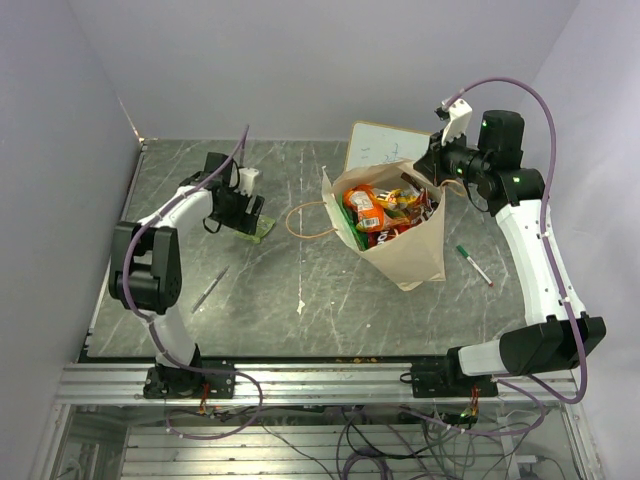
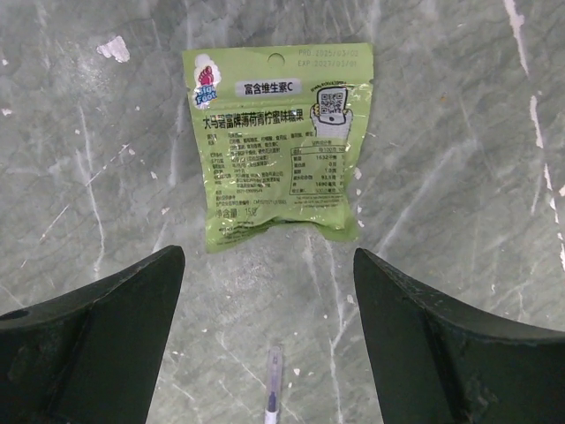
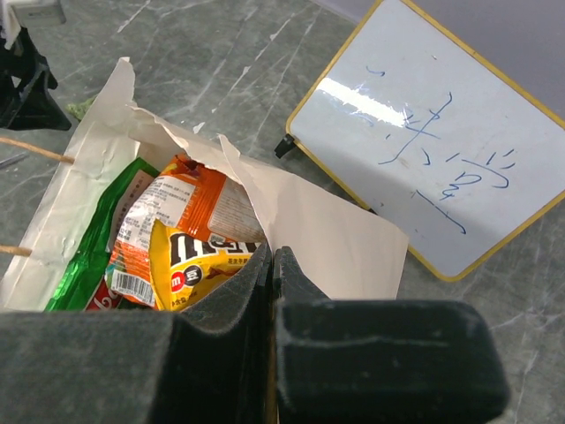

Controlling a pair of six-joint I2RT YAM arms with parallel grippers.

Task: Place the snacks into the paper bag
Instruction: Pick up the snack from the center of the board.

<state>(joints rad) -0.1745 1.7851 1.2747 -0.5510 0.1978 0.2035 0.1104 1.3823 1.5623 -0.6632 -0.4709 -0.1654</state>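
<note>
Snacks point(image 1: 385, 210) mostly inside the paper bag point(image 1: 410, 255), piled to the rim: orange, yellow, green and red wrappers, with a yellow packet point(image 3: 190, 199) uppermost in the right wrist view. One left out: a green packet point(image 2: 278, 146), flat on the bench point(image 1: 300, 300), printed back up, at about nine o'clock from the bag and well apart from it.

Probably light, soft and crinkly, with glossy film apt to slide on the stone. Little thickness to bite on, so best pinched across the puffed middle or the near sealed edge, pressing down gently first. Not fragile by the look of it, though contents possibly crushed by a hard squeeze.

Left gripper point(image 2: 265, 261) poised above that packet, jaws spread wide and holding nothing, the packet's near edge at twelve o'clock just beyond them. Right gripper point(image 3: 269, 265) at the bag's two o'clock corner, jaws pressed together on the paper rim, apparently to hold the mouth open and the bag upright.

Farther out: framed whiteboard point(image 1: 385, 145) at twelve o'clock behind the bag, a green-capped marker point(image 1: 475, 265) at four o'clock of it, and a thin pen point(image 2: 272, 393) at six o'clock of the green packet.
</note>
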